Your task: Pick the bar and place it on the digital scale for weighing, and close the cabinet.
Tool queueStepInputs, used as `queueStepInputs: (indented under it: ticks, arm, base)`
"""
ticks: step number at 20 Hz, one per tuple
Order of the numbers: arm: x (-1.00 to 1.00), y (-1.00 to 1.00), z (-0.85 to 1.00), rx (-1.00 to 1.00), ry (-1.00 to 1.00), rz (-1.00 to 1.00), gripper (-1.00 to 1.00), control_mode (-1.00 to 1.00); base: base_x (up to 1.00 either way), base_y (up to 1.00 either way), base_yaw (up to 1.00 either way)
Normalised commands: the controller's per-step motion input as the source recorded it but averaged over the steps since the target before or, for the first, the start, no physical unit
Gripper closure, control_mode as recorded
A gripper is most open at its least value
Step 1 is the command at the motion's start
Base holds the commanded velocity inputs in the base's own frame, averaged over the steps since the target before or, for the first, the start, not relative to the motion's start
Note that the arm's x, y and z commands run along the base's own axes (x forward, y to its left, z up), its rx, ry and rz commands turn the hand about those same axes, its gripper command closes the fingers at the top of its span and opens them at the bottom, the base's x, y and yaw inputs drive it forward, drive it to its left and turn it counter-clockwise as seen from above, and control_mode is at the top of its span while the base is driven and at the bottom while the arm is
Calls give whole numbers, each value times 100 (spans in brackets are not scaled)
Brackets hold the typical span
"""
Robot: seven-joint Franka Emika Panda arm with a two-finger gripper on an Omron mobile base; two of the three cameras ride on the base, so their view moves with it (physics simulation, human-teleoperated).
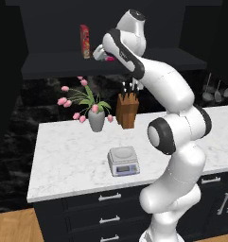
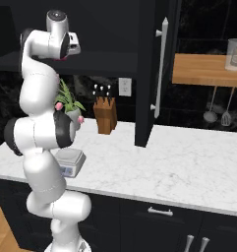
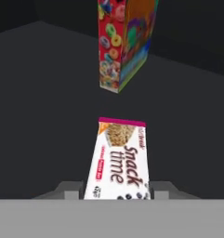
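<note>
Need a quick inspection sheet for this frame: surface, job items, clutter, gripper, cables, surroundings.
Surface: white marble counter over black drawers.
Job's things: bar on the cabinet shelf, between the finger tips; digital scale on the counter, platform bare; cabinet door open.
Clutter: cereal box upright behind the bar; flower vase; knife block.
Grippers: gripper at the bar, grip cannot be told.
Cables: nothing seen.
Surroundings: wall outlet, hanging utensils, jar on a wooden shelf.
</note>
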Motion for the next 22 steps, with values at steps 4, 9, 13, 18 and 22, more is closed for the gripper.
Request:
queueStepInputs:
  ticks: [4, 9, 13, 18, 22]
  arm:
    - [-56, -13, -7, 3, -27, 0, 100, -100]
    - [-54, -12, 0, 18, -18, 0, 100, -100]
    - [-80, -28, 32, 20, 0, 0, 100, -100]
    - [-100, -39, 35, 5, 5, 0, 100, -100]
    - [-100, -41, 0, 0, -1, 2, 100, -100]
  base:
    - [0, 0, 0]
    - [0, 0, 0]
    - [0, 0, 0]
    - [0, 0, 0]
    - [0, 0, 0]
